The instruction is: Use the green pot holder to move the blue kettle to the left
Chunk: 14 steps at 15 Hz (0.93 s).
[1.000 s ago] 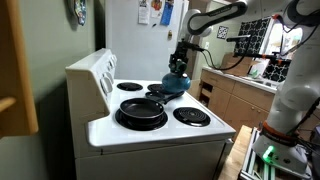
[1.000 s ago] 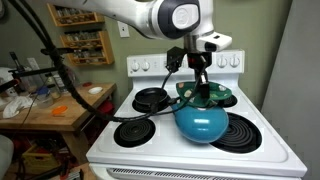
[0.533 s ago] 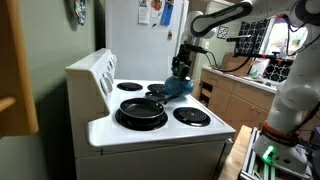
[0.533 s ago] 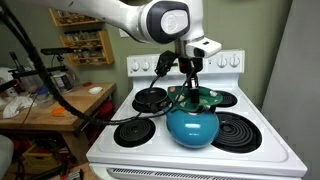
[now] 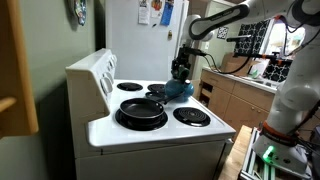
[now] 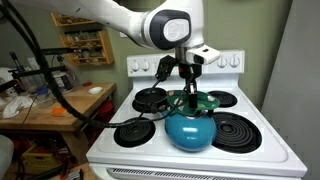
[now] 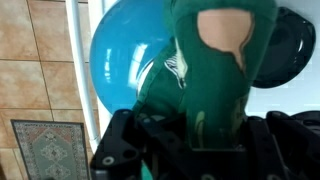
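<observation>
The blue kettle [image 6: 190, 129] sits on the white stove top between the burners; it also shows in an exterior view [image 5: 179, 88] and in the wrist view [image 7: 130, 55]. The green pot holder [image 6: 192, 102] is draped over the kettle's handle; in the wrist view [image 7: 215, 75] it fills the middle of the frame. My gripper [image 6: 189, 88] comes down from above and is shut on the pot holder and the handle beneath it. In the wrist view the gripper [image 7: 195, 140] has its fingers on both sides of the cloth. The handle itself is hidden.
A black frying pan [image 5: 141, 109] sits on a back burner. Coil burners [image 6: 238, 129] [image 6: 133, 131] lie on either side of the kettle, with another [image 6: 151, 97] behind. The stove's back panel [image 6: 225, 62] stands behind. A cluttered counter [image 6: 40, 100] is beside the stove.
My gripper has carried the kettle, with the pot holder on its handle, sideways across the stove top toward the middle, away from the large coil burner.
</observation>
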{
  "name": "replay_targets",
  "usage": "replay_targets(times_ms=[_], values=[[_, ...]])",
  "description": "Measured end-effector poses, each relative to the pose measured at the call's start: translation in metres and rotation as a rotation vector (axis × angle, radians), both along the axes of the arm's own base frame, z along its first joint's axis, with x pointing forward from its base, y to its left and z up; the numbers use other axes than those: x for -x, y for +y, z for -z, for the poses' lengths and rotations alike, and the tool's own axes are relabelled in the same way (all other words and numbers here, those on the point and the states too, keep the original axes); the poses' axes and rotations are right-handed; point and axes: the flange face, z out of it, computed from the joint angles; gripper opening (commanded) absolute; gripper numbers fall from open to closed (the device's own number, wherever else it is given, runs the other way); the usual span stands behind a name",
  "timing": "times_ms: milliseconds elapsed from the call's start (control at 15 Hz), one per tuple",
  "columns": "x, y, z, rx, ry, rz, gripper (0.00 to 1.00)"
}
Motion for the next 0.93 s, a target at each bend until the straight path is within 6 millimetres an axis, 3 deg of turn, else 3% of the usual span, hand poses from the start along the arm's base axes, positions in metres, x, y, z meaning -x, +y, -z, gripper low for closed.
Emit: replay_targets(times_ms=[400, 933], values=[[0.021, 0.023, 0.002, 0.007, 0.03, -0.002, 0.0], [0.065, 0.041, -0.015, 0.047, 0.077, 0.016, 0.0]])
